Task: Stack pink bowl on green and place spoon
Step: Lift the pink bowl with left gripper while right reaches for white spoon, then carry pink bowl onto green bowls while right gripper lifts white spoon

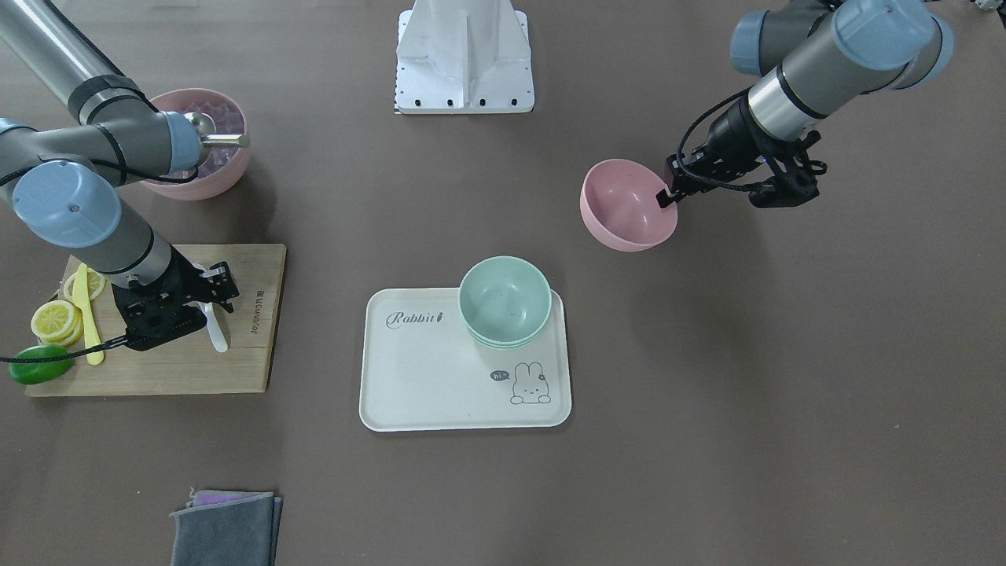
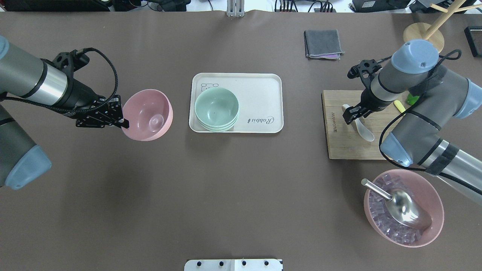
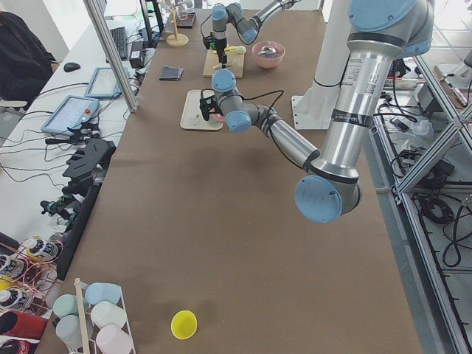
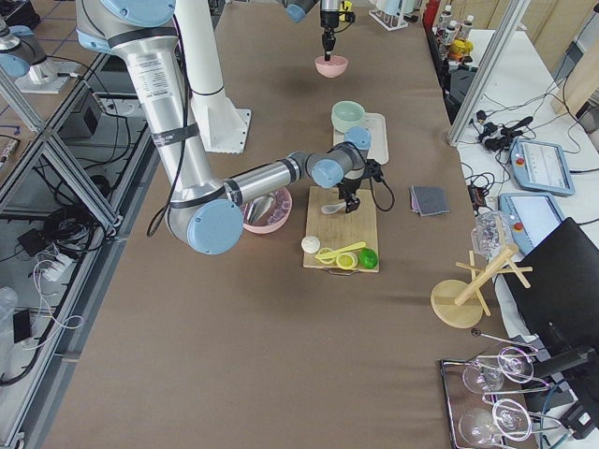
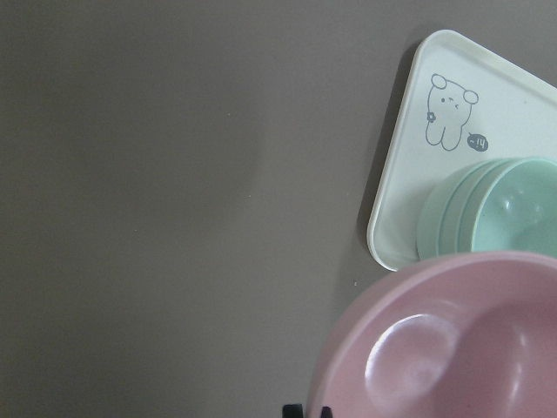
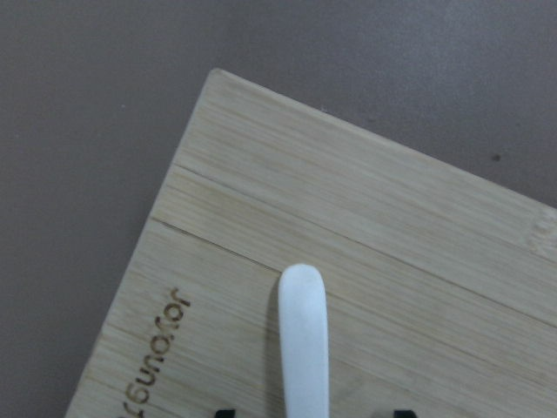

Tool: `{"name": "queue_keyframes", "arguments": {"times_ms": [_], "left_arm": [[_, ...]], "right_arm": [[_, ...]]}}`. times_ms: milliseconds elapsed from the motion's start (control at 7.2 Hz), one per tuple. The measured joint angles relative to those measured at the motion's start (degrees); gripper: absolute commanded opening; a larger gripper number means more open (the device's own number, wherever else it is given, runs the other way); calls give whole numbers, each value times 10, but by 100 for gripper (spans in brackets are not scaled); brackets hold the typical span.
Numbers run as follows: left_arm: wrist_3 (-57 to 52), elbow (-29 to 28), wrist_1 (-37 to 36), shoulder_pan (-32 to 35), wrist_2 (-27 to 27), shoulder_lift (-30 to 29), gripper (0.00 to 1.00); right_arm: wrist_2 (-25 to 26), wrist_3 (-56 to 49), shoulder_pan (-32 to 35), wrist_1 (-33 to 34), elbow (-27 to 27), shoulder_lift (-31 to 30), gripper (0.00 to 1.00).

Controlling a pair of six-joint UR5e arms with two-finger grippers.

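We have silver-grey tubes and pale blue joint caps on left arm (image 2: 22, 81) and right arm (image 2: 425, 90); black braided cables (image 2: 116, 81) run to the black left gripper (image 2: 124, 123) and right gripper (image 2: 351, 116).

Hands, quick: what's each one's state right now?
Left hand: closed on the rim of the pink plastic bowl.
Right hand: open, astride the white spoon.

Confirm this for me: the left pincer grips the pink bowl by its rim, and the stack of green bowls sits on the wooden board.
Not quite. The left pincer does grip the pink bowl by its rim, but the stack of green bowls sits on the white tray, as the overhead exterior view shows.
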State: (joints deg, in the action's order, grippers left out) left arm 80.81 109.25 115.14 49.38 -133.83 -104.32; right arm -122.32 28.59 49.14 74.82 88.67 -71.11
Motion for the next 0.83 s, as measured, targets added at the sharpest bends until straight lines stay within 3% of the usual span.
{"name": "queue_keyframes", "arguments": {"times_ms": [556,833], "left_arm": [[0,0,0,0,0,-4,0],[3,-5,0,0,1,-22,0]], "right_arm": [[14,3,3,0,-1,9,0],[-7,5,27,6,3,19,0]]}}
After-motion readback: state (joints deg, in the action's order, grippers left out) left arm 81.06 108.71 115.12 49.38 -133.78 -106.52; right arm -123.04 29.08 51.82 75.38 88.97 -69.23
